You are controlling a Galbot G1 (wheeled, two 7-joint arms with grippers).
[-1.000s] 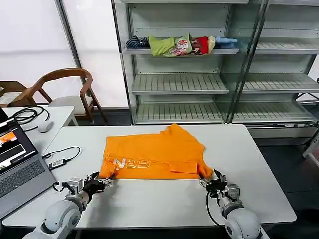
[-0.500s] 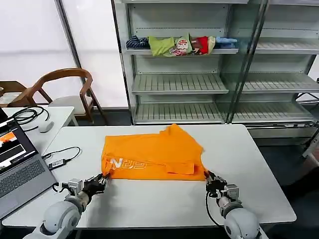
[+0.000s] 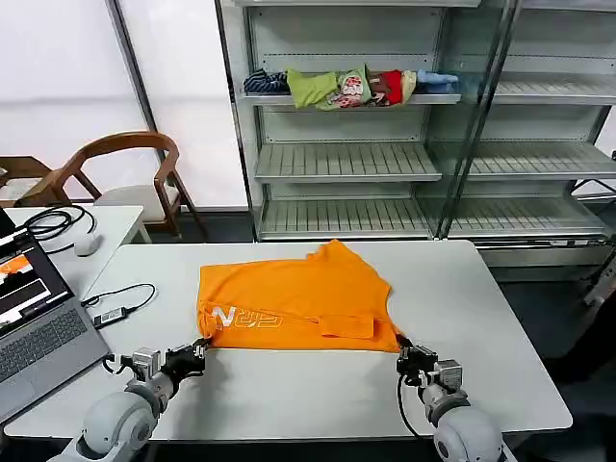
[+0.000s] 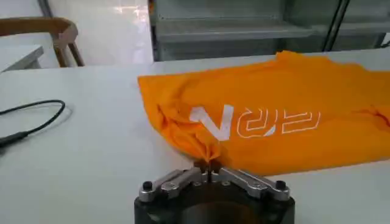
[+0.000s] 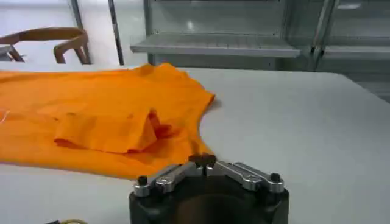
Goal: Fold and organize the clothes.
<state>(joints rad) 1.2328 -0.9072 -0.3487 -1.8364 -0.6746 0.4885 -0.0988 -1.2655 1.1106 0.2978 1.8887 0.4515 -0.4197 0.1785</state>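
Orange T-shirt [image 3: 294, 303], soft, light, limp cotton, spread lettering-up on the white surface [image 3: 481, 298], pinched at its near corners by left gripper [image 4: 208, 167] and right gripper [image 5: 203, 163], jaws closed, apparently on fabric; best held at hem corners

White table [image 3: 500, 318], orange T-shirt [image 3: 289, 298] lying folded on it, cable [image 3: 130, 300] at left edge
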